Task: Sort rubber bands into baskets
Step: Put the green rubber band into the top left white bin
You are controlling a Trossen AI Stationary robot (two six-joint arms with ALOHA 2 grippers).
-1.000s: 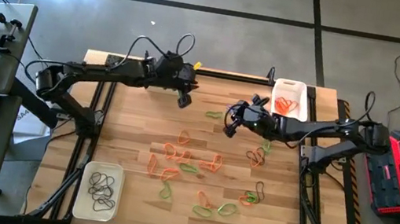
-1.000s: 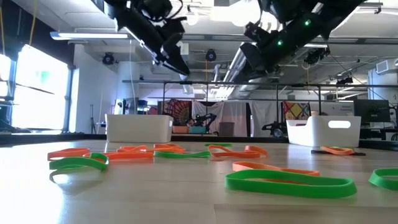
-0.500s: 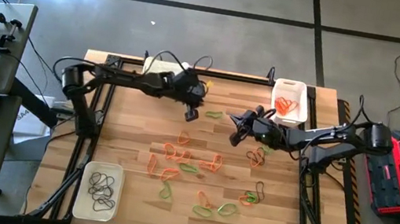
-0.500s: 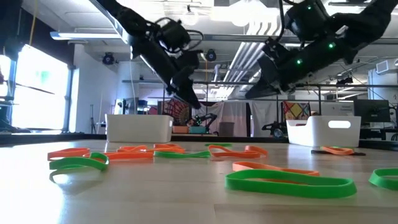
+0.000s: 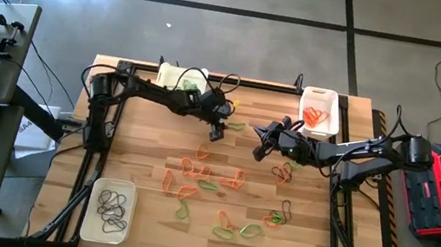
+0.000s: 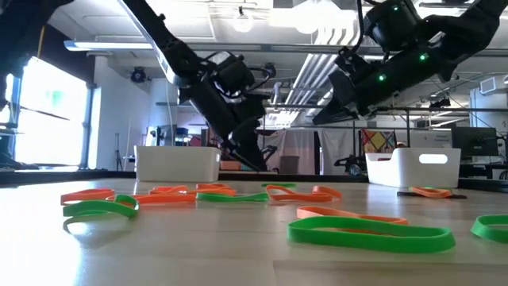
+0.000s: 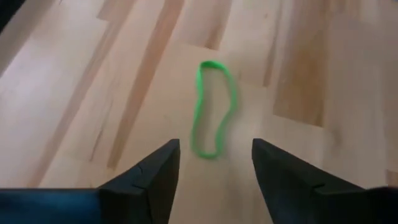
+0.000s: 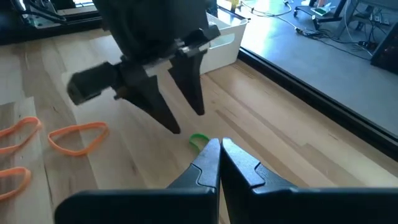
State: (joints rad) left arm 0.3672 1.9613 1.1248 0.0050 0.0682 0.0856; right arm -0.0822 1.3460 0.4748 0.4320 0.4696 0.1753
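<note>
Left wrist view: my left gripper (image 7: 214,165) part open, empty, above lone green rubber band (image 7: 213,109) on far table (image 7: 74,81) centre. Plan: drop straight, straddle nearest loop end, pinch low. Right gripper (image 8: 219,152) closed, empty, just right.

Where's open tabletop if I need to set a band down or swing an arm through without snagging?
Bare wood runs along the left edge, between the green-band basket and the dark-band basket. The near right corner, right of the loose bands, is free too. Mid-table is crowded with bands, and the left gripper and right gripper nearly meet over a green band.
</note>
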